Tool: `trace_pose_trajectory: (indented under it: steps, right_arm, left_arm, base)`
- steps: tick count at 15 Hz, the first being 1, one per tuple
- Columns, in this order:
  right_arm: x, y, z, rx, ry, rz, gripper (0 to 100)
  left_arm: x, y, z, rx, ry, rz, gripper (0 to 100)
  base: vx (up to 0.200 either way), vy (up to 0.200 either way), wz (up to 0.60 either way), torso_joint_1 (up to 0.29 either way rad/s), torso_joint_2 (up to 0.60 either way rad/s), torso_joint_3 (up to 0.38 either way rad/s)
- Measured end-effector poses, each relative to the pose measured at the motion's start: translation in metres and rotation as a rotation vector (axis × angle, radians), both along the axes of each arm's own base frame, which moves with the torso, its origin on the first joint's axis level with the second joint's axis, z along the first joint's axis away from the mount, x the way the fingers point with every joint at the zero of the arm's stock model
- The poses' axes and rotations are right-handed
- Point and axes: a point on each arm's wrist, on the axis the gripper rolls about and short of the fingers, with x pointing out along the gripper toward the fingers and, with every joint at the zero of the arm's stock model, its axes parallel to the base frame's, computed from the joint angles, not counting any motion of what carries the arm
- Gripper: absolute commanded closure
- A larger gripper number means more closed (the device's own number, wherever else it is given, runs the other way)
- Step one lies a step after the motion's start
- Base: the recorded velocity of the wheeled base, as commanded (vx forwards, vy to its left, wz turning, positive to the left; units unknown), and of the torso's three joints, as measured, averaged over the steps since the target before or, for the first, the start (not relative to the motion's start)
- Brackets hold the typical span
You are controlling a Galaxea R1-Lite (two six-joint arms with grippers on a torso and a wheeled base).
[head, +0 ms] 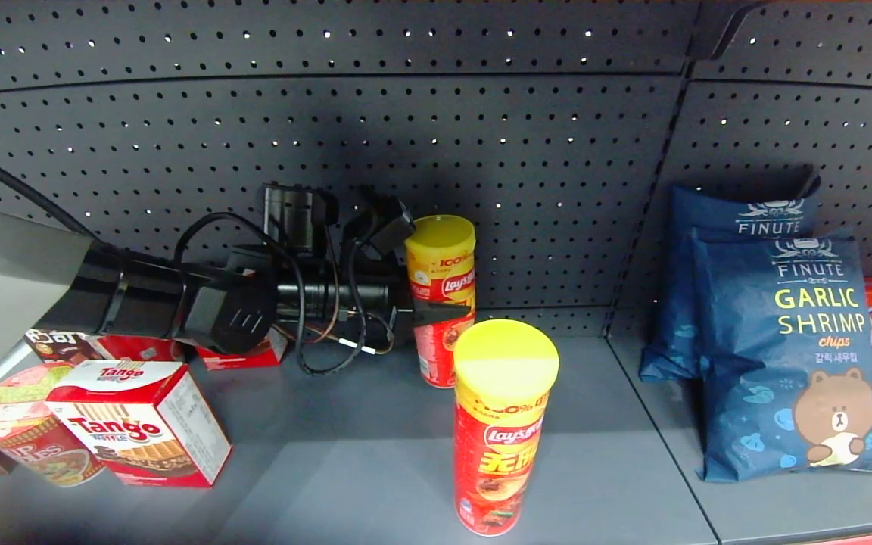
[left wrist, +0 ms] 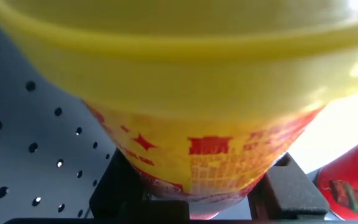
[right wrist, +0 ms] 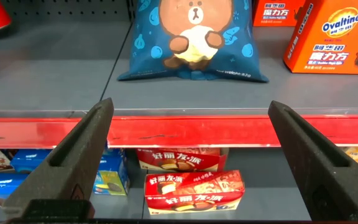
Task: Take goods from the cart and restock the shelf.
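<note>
Chips can (head: 440, 257) is held just above the back of the shelf (head: 345, 454), behind the second can (head: 504, 424), my left gripper (head: 436, 312) clamped round its middle. I'd set it down, open slowly and pull straight back so it doesn't tip; right gripper (right wrist: 191, 109) sits spread wide out front.

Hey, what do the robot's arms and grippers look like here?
The left arm is black past a pale grey link, with loose black cables looping around it. The left gripper has black fingers; the right gripper has two dark wedge-shaped fingers tapering to tips.
</note>
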Motion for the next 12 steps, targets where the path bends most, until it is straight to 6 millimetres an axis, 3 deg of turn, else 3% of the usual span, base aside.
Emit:
trace_pose_trajectory:
  steps: [12]
  right_arm:
    - [0.000, 0.000, 0.000, 0.000, 0.000, -0.001, 0]
  left_arm:
    - [0.013, -0.004, -0.015, 0.024, 0.022, 0.001, 100]
  base:
    - [0.000, 0.000, 0.00, 0.000, 0.00, 0.000]
